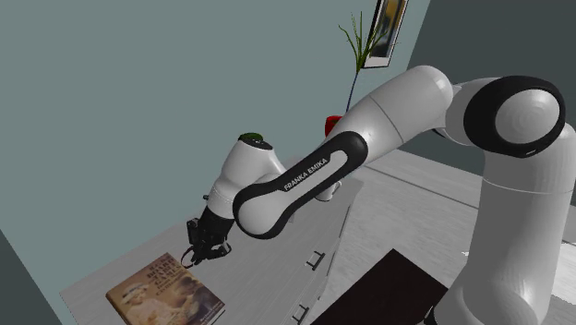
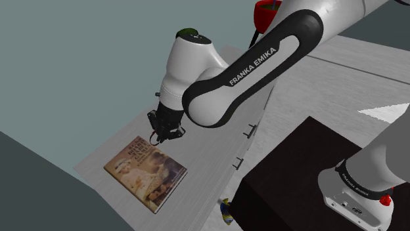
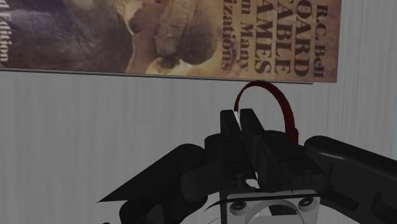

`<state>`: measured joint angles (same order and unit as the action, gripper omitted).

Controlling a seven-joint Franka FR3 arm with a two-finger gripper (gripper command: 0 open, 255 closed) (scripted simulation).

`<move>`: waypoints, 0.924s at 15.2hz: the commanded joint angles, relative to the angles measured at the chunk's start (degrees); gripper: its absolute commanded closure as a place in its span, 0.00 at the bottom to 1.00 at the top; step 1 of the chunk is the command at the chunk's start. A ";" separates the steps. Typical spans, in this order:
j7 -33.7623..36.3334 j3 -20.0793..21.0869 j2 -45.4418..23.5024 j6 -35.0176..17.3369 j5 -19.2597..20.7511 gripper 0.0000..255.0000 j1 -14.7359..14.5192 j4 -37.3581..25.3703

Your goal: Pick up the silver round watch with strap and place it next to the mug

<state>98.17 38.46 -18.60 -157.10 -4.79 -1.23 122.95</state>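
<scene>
Your gripper (image 3: 242,114) fills the foreground of the wrist view. Its two black fingers are drawn together with barely a slit between them, pinching the watch (image 3: 282,98). The watch's dark red strap curls out from the fingertips in a loop, and its face is hidden behind the fingers. Just past the loop lies a book (image 3: 172,35) flat on the pale counter (image 3: 95,127), its cover printed with an author's name and a title about board and table games.

From the shoulder view, you see the white arm reaching down and to that view's left, with the gripper (image 1: 201,254) low over the counter (image 1: 258,268), just beside the far corner of the book (image 1: 164,295). You cannot tell whether the watch is clear of the surface.

The second exterior view shows the gripper (image 2: 164,134) poised close to the same corner of the book (image 2: 146,172), with bare counter (image 2: 121,144) alongside. The white mug (image 1: 330,122) stands well apart at the far end of the counter, mostly hidden behind the arm. A red plant pot peeks out at the top edge of the second exterior view (image 2: 263,14).
</scene>
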 commanded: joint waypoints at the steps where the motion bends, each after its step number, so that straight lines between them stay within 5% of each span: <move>1: 0.00 0.01 0.00 0.00 0.00 1.00 0.00 0.00; 14: -1.72 3.10 6.78 8.40 -4.81 1.00 3.03 -2.54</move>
<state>96.46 41.36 -12.38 -149.49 -9.25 1.66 120.71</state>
